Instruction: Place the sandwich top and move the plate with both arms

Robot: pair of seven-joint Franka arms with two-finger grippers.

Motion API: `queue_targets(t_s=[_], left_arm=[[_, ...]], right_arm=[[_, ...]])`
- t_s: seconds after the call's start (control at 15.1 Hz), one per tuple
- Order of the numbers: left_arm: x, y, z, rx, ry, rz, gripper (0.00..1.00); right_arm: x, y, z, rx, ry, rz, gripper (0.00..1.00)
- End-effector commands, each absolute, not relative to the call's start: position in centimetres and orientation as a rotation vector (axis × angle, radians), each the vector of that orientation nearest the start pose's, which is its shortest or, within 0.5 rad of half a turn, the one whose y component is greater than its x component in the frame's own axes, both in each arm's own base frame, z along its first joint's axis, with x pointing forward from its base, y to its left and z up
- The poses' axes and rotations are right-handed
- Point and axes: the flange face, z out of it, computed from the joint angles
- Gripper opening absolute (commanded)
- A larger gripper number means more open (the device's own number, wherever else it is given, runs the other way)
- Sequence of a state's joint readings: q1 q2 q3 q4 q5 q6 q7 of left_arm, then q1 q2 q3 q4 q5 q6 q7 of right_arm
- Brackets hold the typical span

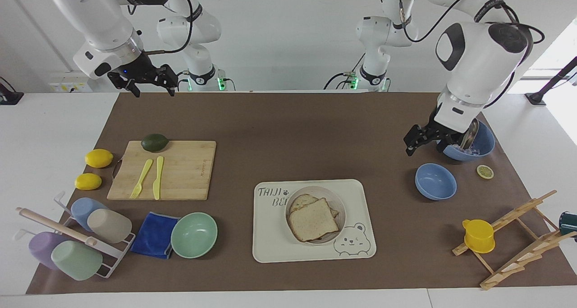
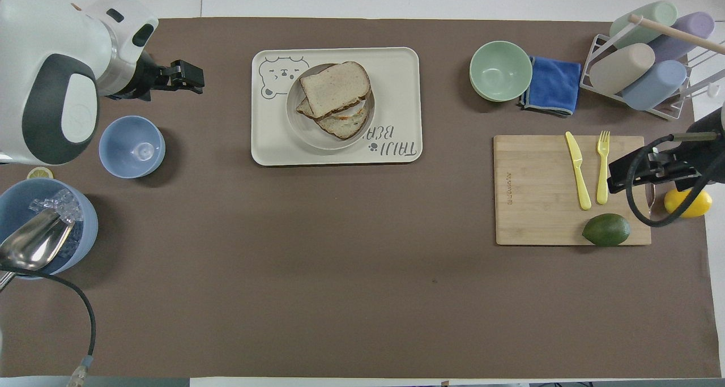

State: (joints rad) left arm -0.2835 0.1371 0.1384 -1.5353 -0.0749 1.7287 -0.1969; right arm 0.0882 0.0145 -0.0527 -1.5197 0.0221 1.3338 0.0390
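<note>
Nearest the robots, the right gripper waits raised over the cutting board's right edge, at the right arm's end; its jaws stand open and empty. The left gripper hangs in the air at the left arm's end, over the mat beside the ice bowl and small blue bowl, jaws apart and holding nothing, clear of the food. Farther out, the tray carries the plate, and the sandwich top lies on the lower slice there, set slightly askew, so the placing looks done and the two-armed plate move remains. The overhead view shows the orange filling between the slices and the top's overhang; the facing view shows instead how high both grippers hang.
</note>
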Motion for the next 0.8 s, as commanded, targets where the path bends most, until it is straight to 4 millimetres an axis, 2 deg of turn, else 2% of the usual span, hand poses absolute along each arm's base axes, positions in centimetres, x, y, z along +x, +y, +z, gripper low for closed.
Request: queue_targets(t_s=[0.0, 0.13, 0.33, 0.46, 0.6, 0.73], left_arm=[[56.6, -7.5, 61.2, -3.179, -0.092, -0.019, 1.0], [55.0, -6.2, 62.6, -3.181, -0.024, 0.026, 1.0], [53.1, -5.9, 63.7, -3.176, 0.026, 0.084, 1.0], [51.9, -6.9, 62.8, -3.171, 0.034, 0.118, 1.0], [51.0, -7.3, 61.0, -3.168, 0.042, 0.109, 1.0], [51.1, -7.9, 60.8, -3.17, 0.065, 0.082, 1.0]], right_arm=[[52.7, 1.9, 62.2, -3.114, -0.025, 0.305, 1.0], [52.7, 1.9, 62.2, -3.114, -0.025, 0.305, 1.0], [52.7, 1.9, 62.3, -3.115, -0.025, 0.303, 1.0], [52.7, 1.9, 62.3, -3.115, -0.025, 0.303, 1.0], [52.7, 1.9, 62.2, -3.114, -0.025, 0.305, 1.0], [52.7, 1.9, 62.2, -3.114, -0.025, 0.305, 1.0]])
